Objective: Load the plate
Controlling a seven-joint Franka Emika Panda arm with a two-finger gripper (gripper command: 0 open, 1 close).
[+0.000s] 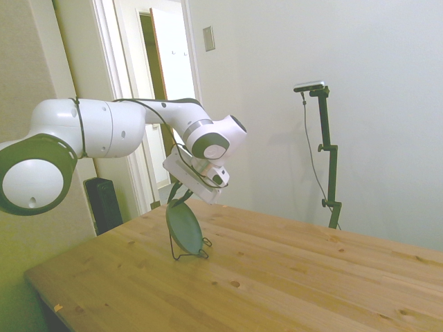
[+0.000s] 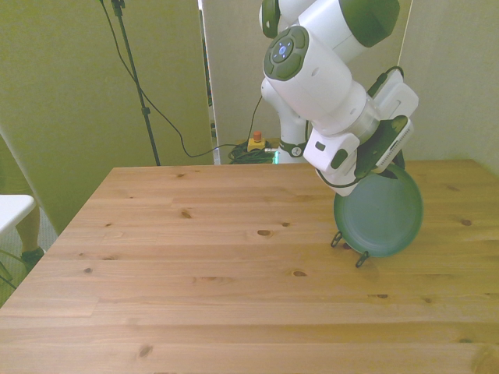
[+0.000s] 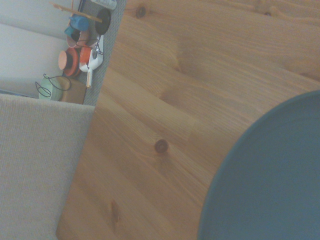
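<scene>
We see the plate (image 1: 184, 226) standing on its edge in the wire rack (image 1: 188, 254). Our gripper (image 1: 179, 196) pinches its top rim.

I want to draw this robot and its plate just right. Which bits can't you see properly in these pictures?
- Gripper fingers: in the side view they blur into the plate rim; in the front view the wrist covers them. Open or shut is unclear.
- Plate top edge: front view, behind the wrist.
- Wire rack: only its feet show in the front view; the plate hides the rest.
- Plate in the wrist view: cut off by the picture's edge.
</scene>
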